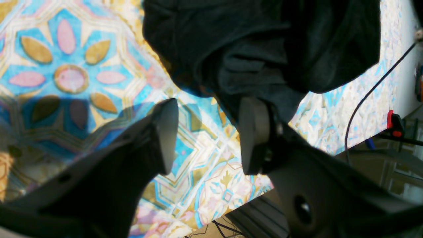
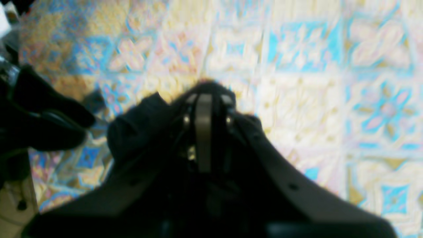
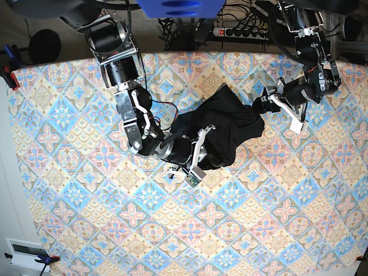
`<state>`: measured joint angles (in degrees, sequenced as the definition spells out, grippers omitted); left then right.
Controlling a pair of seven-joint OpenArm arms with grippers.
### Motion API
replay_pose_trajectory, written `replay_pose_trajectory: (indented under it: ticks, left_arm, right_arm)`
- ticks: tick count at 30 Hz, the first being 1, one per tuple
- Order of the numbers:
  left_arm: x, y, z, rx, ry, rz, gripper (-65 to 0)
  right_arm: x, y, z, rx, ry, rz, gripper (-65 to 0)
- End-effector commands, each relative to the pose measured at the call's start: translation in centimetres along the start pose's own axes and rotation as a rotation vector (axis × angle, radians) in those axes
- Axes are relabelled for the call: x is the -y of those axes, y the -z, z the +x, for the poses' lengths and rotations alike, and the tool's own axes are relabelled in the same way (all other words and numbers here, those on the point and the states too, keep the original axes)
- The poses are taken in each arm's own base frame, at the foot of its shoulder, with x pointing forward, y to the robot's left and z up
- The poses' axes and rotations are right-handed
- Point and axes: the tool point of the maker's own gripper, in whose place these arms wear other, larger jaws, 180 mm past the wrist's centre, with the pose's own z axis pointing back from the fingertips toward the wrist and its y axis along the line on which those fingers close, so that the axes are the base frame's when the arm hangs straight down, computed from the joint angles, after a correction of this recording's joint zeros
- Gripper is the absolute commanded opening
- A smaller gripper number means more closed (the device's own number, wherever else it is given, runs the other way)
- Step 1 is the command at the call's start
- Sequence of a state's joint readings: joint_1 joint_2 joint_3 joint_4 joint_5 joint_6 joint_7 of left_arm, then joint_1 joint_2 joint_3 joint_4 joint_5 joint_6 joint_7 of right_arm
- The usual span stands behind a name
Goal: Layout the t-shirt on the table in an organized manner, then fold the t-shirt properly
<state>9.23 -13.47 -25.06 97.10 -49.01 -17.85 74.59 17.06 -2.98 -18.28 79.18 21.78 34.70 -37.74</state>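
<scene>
The black t-shirt lies crumpled in a heap at the middle of the table. My right gripper is at the heap's lower left edge. In the blurred right wrist view its jaws are pressed together, with dark t-shirt fabric bunched around the tip. My left gripper sits at the heap's right edge. Its fingers stand partly open with only patterned cloth between them, and the other finger rests against a hanging fold of the t-shirt.
A power strip and cables lie beyond the table's far edge. Red clamps hold the cloth at the corners. In the left wrist view a thin black cable and a red clamp sit near the table edge.
</scene>
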Motion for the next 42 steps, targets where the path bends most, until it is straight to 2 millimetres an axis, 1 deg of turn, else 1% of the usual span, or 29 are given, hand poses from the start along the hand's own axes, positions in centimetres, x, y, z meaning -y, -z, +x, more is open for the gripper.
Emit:
replay_pose_trajectory:
  ticks: [1, 5, 9, 11, 13, 16, 17, 19, 21, 24, 25, 29, 32, 33, 36, 38, 40, 42]
  left_arm:
    - [0.3, -0.5, 1.0, 0.028, 0.02, -0.009, -35.8]
    - [0.3, -0.4, 1.0, 0.028, 0.019, -0.01, -35.8]
    - [0.3, -0.4, 1.0, 0.03, 0.019, -0.01, -35.8]
    - [0.3, -0.4, 1.0, 0.03, 0.019, -0.01, -35.8]
    - [0.3, -0.4, 1.0, 0.03, 0.019, -0.01, -35.8]
    - [0.3, -0.4, 1.0, 0.03, 0.019, -0.01, -35.8]
    - [0.3, -0.4, 1.0, 0.03, 0.019, -0.01, -35.8]
    - [0.3, -0.4, 1.0, 0.03, 0.019, -0.01, -35.8]
    - [0.3, -0.4, 1.0, 0.03, 0.019, -0.01, -35.8]
    - [0.3, -0.4, 1.0, 0.028, 0.019, -0.01, -35.8]
    - [0.3, -0.4, 0.9, 0.027, 0.018, -0.01, -35.8]
    - [0.3, -0.4, 0.9, 0.027, 0.018, -0.01, -35.8]
    - [0.3, -0.4, 1.0, 0.028, 0.019, -0.01, -35.8]
    - [0.3, -0.4, 1.0, 0.028, 0.019, -0.01, -35.8]
    - [0.3, -0.4, 1.0, 0.028, 0.018, -0.011, -35.8]
    - [0.3, -0.4, 1.0, 0.028, 0.018, -0.011, -35.8]
    - [0.3, -0.4, 1.0, 0.028, 0.019, -0.01, -35.8]
    - [0.3, -0.4, 1.0, 0.028, 0.019, -0.01, -35.8]
  right_arm:
    - [-0.6, -0.2, 2.0, 0.058, -0.02, 0.018, -61.2]
    - [-1.9, -0.9, 2.0, 0.076, -0.026, 0.026, -61.2]
    - [-2.7, -1.1, 0.9, 0.061, -0.01, 0.032, -60.7]
    - [-2.6, -1.2, 0.4, 0.055, 0.005, 0.026, -59.7]
    - [-2.4, -1.1, 0.4, 0.05, 0.006, 0.02, -55.1]
    - [-2.3, -1.1, 0.4, 0.047, 0.008, 0.015, -46.5]
    - [-2.2, -1.1, 0.2, 0.038, 0.011, 0.013, -44.5]
    - [-2.0, -0.8, -0.9, 0.011, 0.034, 0.012, -42.2]
    - [-2.0, -0.5, -1.9, -0.012, 0.054, 0.015, -42.4]
    - [-1.8, -0.2, -2.9, -0.034, 0.075, 0.017, -42.5]
    - [-1.8, -0.2, -2.9, -0.034, 0.075, 0.016, -42.5]
    - [-1.1, -0.1, -1.7, -0.02, 0.055, 0.008, -42.5]
    - [-0.9, -0.2, -1.6, -0.02, 0.051, 0.004, -42.5]
    - [-0.5, -0.2, -1.5, -0.024, 0.042, -0.003, -42.5]
    - [0.5, 0.0, -2.8, -0.076, 0.03, -0.025, -42.4]
    - [1.1, 0.1, -2.6, -0.081, 0.014, -0.035, -42.4]
    - [1.2, 0.3, -2.1, -0.068, 0.01, -0.035, -42.4]
    - [1.3, 0.3, -2.3, -0.069, 0.013, -0.035, -42.4]
